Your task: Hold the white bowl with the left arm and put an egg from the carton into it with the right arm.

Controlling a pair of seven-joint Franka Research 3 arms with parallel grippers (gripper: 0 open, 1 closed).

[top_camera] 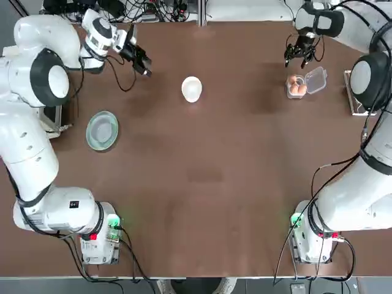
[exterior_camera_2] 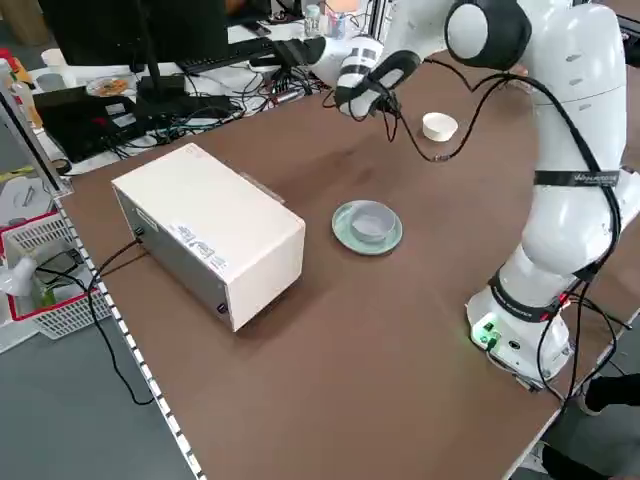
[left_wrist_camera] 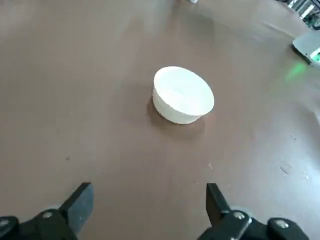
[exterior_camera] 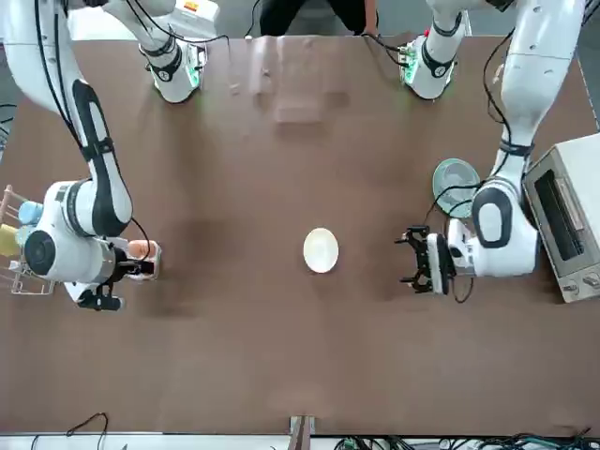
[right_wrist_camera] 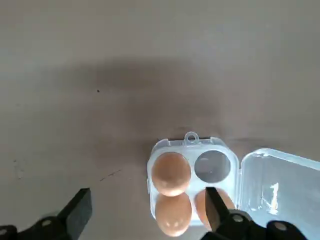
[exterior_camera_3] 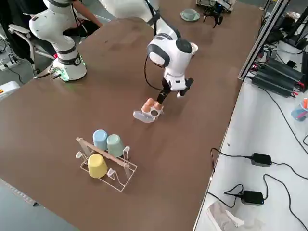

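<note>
The right arm's black gripper [right_wrist_camera: 145,220] hung over the clear plastic egg carton [right_wrist_camera: 192,182], fingers spread wide and empty above three tan-brown eggs [right_wrist_camera: 170,172]. The left gripper [left_wrist_camera: 147,212], equally wide and empty, faced the small round white bowl [left_wrist_camera: 182,95] on the brown counter [top_camera: 202,184].

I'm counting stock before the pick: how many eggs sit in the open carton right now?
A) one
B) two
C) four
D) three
D: the right wrist view shows the carton with its lid swung open, three of its four cells holding tan eggs, such as this egg, and one cell empty.
</note>
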